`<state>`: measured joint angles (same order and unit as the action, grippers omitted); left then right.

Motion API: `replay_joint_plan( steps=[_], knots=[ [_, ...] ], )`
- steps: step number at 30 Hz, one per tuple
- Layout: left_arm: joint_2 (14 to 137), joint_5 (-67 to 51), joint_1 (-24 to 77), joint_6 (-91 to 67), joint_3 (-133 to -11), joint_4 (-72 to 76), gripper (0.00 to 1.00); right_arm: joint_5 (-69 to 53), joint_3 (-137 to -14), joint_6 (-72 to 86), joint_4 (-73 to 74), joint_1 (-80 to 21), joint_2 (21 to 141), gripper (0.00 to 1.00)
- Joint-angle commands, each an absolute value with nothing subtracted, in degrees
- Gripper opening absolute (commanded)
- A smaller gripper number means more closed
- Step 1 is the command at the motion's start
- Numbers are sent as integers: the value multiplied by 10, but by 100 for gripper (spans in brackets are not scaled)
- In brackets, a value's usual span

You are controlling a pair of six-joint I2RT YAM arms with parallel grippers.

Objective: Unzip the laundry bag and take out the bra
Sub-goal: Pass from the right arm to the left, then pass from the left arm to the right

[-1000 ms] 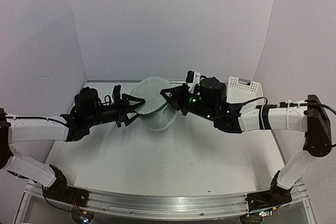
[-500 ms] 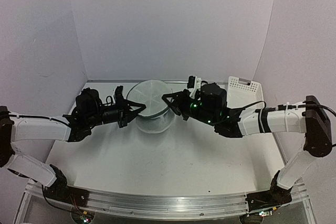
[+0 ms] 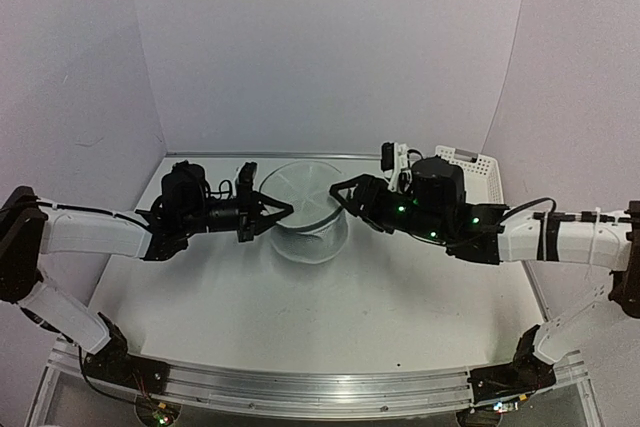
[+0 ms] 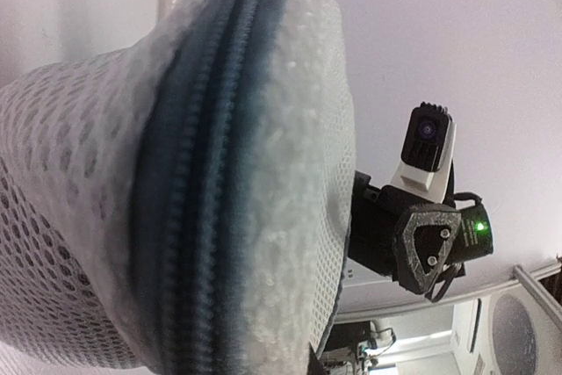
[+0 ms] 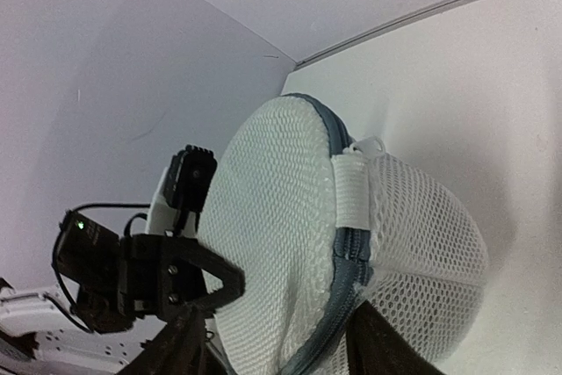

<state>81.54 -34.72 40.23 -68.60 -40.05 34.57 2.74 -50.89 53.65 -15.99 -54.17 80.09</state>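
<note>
The laundry bag (image 3: 312,215), a white mesh cylinder, is held up above the table with its round lid up. My left gripper (image 3: 285,210) is shut on the bag's left rim. My right gripper (image 3: 341,195) is open at the right rim. In the right wrist view its two blurred fingers stand either side of the grey-blue zipper (image 5: 348,256), below a white loop tab (image 5: 351,191). In the left wrist view the bag (image 4: 290,129) fills the frame with its zipper (image 4: 202,173) running down it. The bra is hidden.
A white slotted basket (image 3: 470,169) stands at the back right, behind the right arm. White walls close off the back and both sides of the table (image 3: 300,317).
The bag is still upright with the lid on top. The left gripper closed on its rim. The right gripper opened and let go.
</note>
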Motion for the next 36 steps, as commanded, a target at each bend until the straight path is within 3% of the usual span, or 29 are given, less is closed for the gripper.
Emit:
replay_joint_plan(
  steps=[1, 8, 14, 21, 28, 36],
  knots=[
    [832, -425, 402, -630, -447, 372, 0, 47, -504, 453, -78, -518, 742, 63],
    [844, -480, 402, -549, -480, 301, 0, 14, -503, 371, 32, -453, 688, 71],
    [850, -534, 403, -473, -517, 208, 0, -106, -547, 314, 76, -409, 709, 77],
    [858, -522, 425, -295, -604, -49, 0, -269, -612, 262, 104, -386, 770, 84],
    [872, -546, 459, -211, -645, -144, 0, -418, -670, 214, 124, -386, 849, 84],
    [891, -537, 479, -149, -689, -227, 0, -497, -711, 158, 170, -388, 898, 79]
  ],
)
